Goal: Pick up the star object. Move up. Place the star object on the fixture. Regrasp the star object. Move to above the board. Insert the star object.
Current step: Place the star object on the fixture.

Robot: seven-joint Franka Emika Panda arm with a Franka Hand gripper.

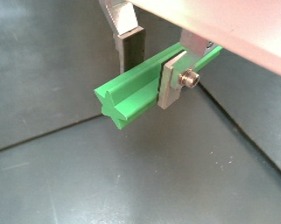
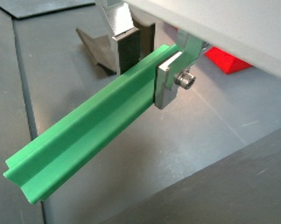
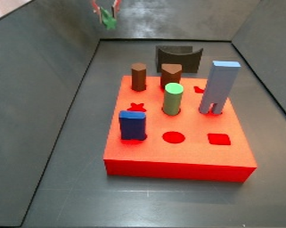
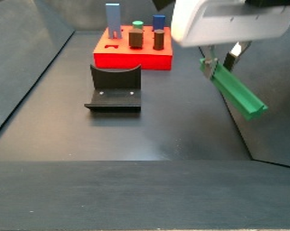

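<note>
The pincer is clenched on the star object, held aloft clear of the floor. It should be carried level to the fixture and lowered into the notch.

- The dark grey floor carries the board and the fixture, apart.
- The pincer hangs above the floor.

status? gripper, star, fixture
Gripper shut on star, lifted off the floor, beside the fixture. Fixture notch empty. Board star hole open.
</note>
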